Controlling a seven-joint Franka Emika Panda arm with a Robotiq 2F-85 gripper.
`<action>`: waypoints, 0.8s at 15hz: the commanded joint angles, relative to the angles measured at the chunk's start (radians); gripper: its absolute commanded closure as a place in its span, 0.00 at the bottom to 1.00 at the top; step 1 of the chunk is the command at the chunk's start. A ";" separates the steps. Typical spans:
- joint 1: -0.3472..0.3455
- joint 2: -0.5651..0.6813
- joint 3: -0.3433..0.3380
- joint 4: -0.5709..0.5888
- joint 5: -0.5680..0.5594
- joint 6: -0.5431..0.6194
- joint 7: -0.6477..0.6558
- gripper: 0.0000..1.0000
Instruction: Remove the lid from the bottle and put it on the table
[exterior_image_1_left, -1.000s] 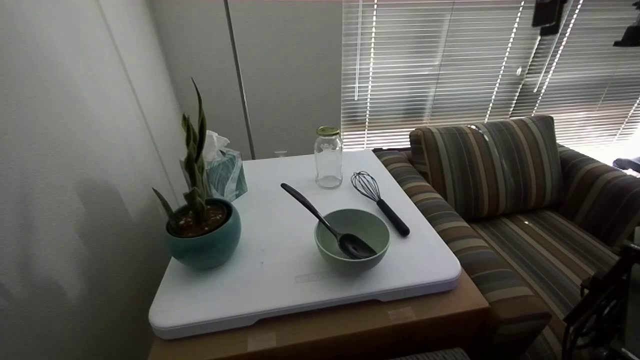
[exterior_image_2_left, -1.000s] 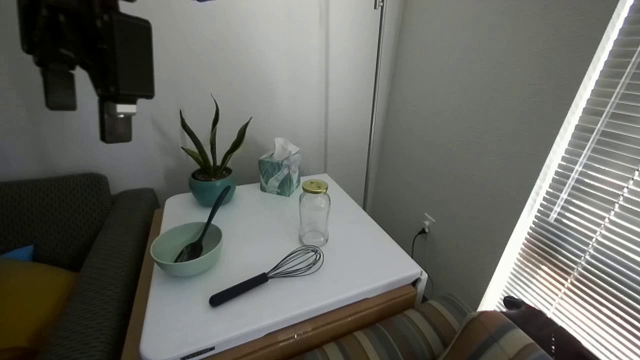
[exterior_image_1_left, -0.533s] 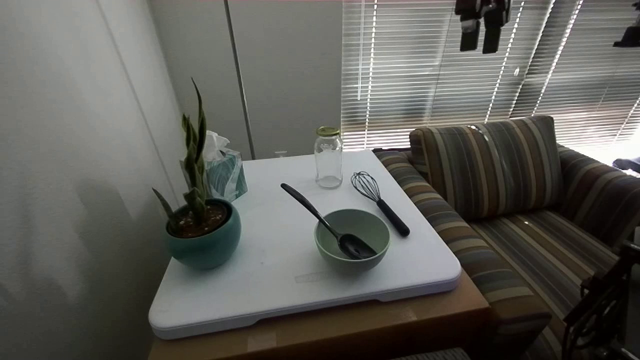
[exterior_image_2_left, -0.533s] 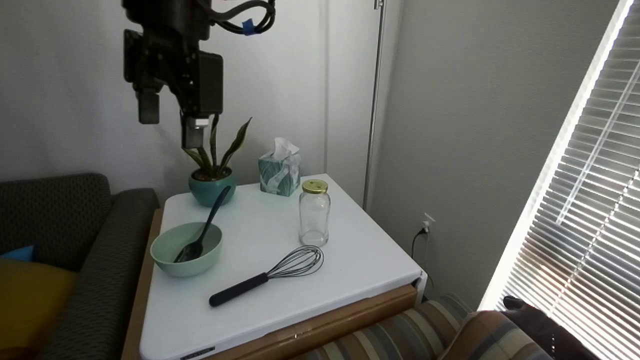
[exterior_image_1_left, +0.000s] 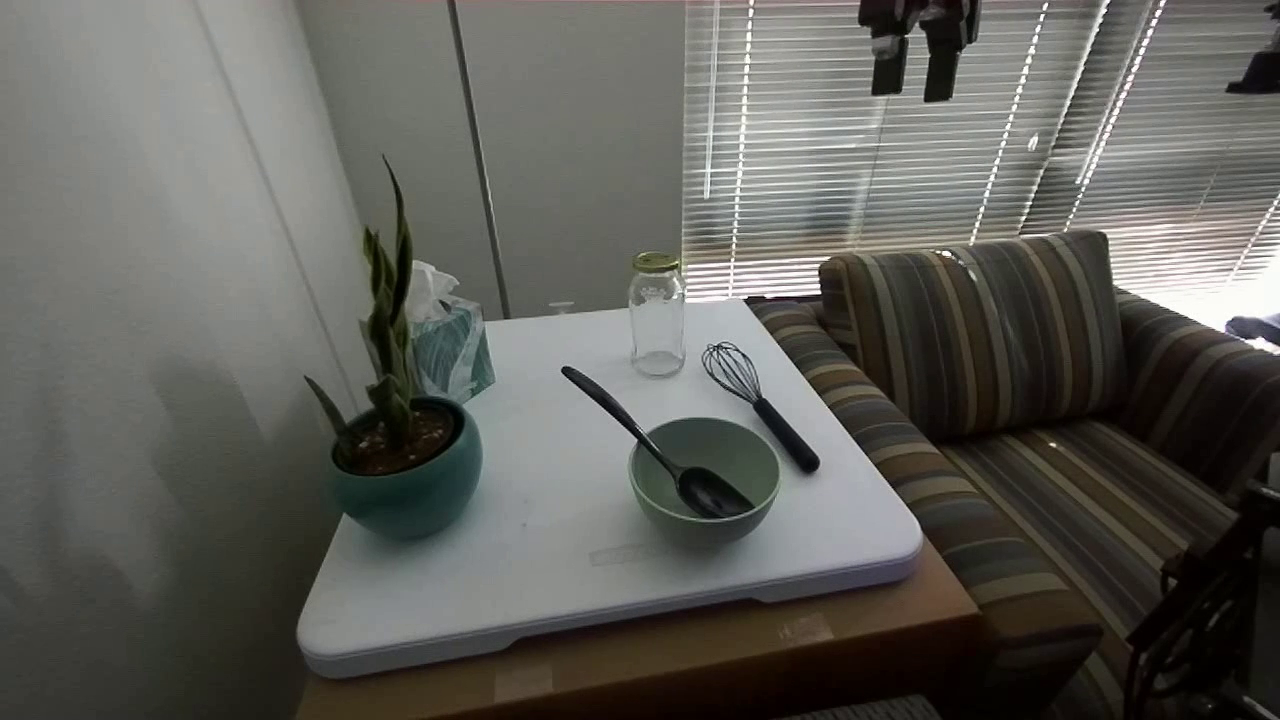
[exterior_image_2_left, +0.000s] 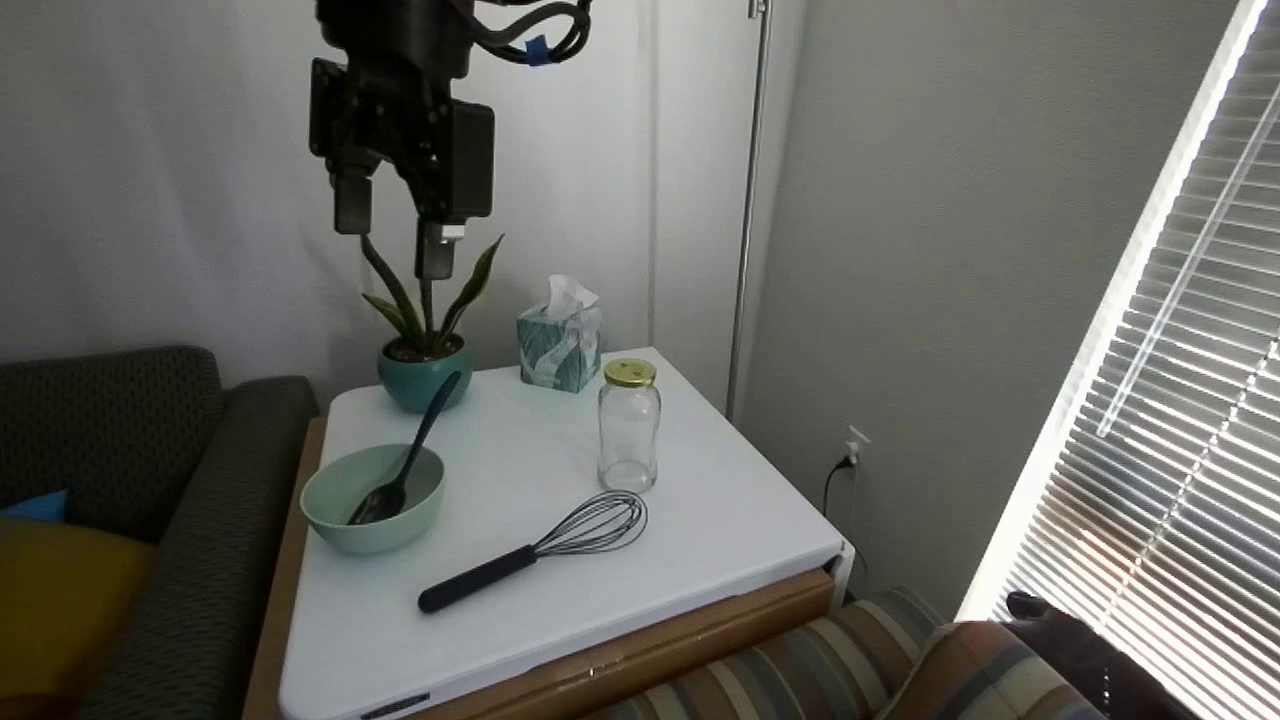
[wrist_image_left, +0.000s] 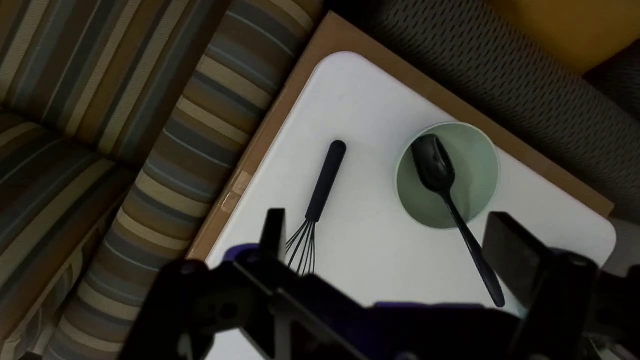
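Observation:
The bottle, a clear glass jar, stands upright on the white table (exterior_image_1_left: 540, 550) in both exterior views (exterior_image_1_left: 657, 330) (exterior_image_2_left: 628, 440). The lid, a small round gold cap, sits on the bottle's mouth (exterior_image_1_left: 656, 262) (exterior_image_2_left: 630, 373). My gripper is open and empty, high above the table in both exterior views (exterior_image_1_left: 914, 78) (exterior_image_2_left: 394, 240). In the wrist view my gripper's fingers (wrist_image_left: 387, 225) are spread wide, with the table top (wrist_image_left: 370, 110) far below. The bottle and lid are out of view or hidden there.
A green bowl (exterior_image_1_left: 705, 480) with a black spoon (exterior_image_1_left: 640, 435) and a whisk (exterior_image_2_left: 530, 555) lie near the bottle. A potted plant (exterior_image_1_left: 405, 480) and a tissue box (exterior_image_2_left: 560, 345) stand by the wall. A striped sofa (exterior_image_1_left: 1000, 340) borders the table.
My gripper has moved leftward in one exterior picture and rightward in the other, high above the table. It stays open. The bottle, lid and other objects have not moved.

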 joint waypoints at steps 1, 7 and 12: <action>-0.027 0.000 0.027 0.002 -0.001 -0.002 0.001 0.00; -0.015 0.144 0.055 0.209 -0.151 -0.054 -0.045 0.00; -0.012 0.328 0.080 0.491 -0.256 -0.146 -0.049 0.00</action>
